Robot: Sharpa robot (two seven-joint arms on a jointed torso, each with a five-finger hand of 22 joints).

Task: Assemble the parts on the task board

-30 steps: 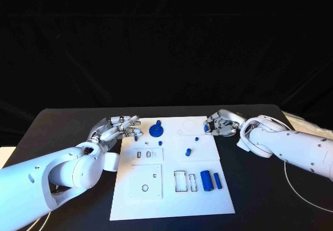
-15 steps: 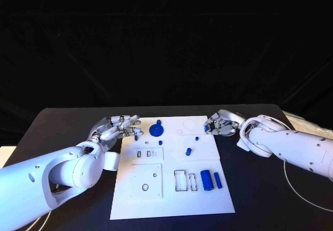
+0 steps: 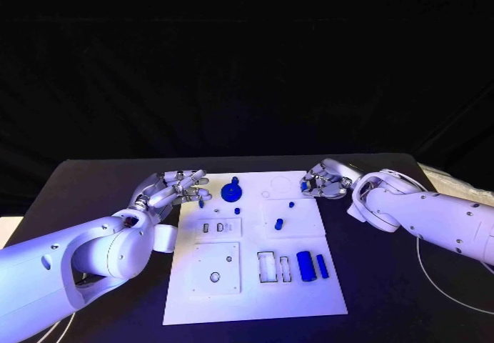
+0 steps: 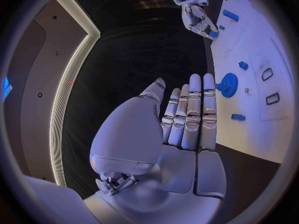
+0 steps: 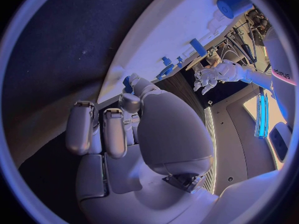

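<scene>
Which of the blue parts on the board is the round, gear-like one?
The blue disc at the board's far end, near the left hand; the other blue parts are small pegs or straight bars.

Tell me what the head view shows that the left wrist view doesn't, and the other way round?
Only the head view takes in the whole task board, including the two long blue parts near its close edge. Only the left wrist view shows the left hand from behind, fingers straight and side by side, holding nothing. Both show the blue gear, the board and the right hand.
</scene>
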